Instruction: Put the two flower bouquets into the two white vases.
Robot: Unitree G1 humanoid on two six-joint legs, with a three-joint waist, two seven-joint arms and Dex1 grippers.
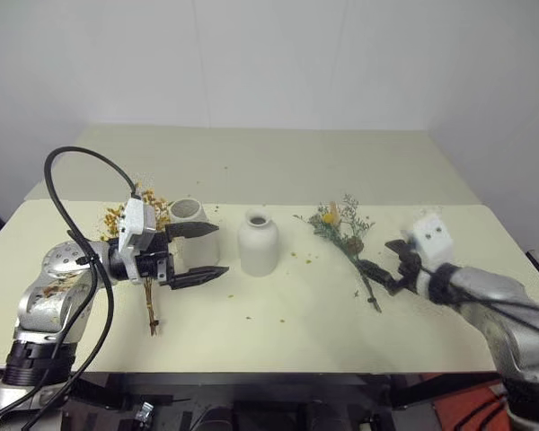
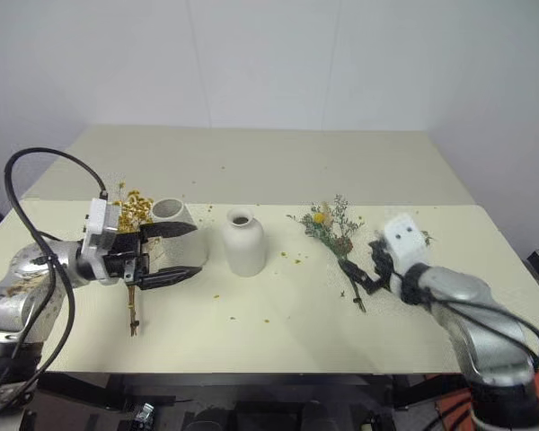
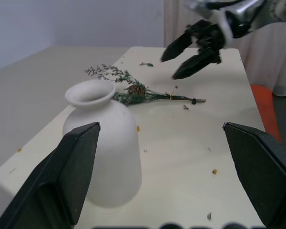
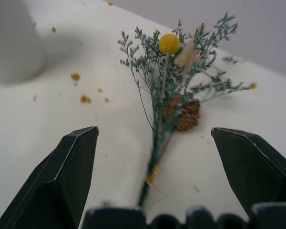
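On the table, the bottle-shaped white vase (image 1: pixel 258 244) stands upright in the middle. The wide-mouthed white vase (image 1: pixel 189 215) stands to its left, partly behind my left gripper (image 1: pixel 211 250). That gripper is open and empty, pointing toward the bottle vase (image 3: pixel 102 148). The mustard-yellow bouquet (image 1: pixel 149 292) lies under my left hand, flower heads to the back. To the right lies the grey-green bouquet (image 1: pixel 344 232) with a yellow ball and a pine cone. My right gripper (image 1: pixel 384 267) hovers open just over its stem end (image 4: pixel 155 152), with nothing between the jaws.
Small yellow crumbs (image 1: pixel 301 258) are scattered around the bottle vase and along the front. A second table surface (image 1: pixel 269 162) extends behind. The table's front edge (image 1: pixel 251 370) runs close below both arms.
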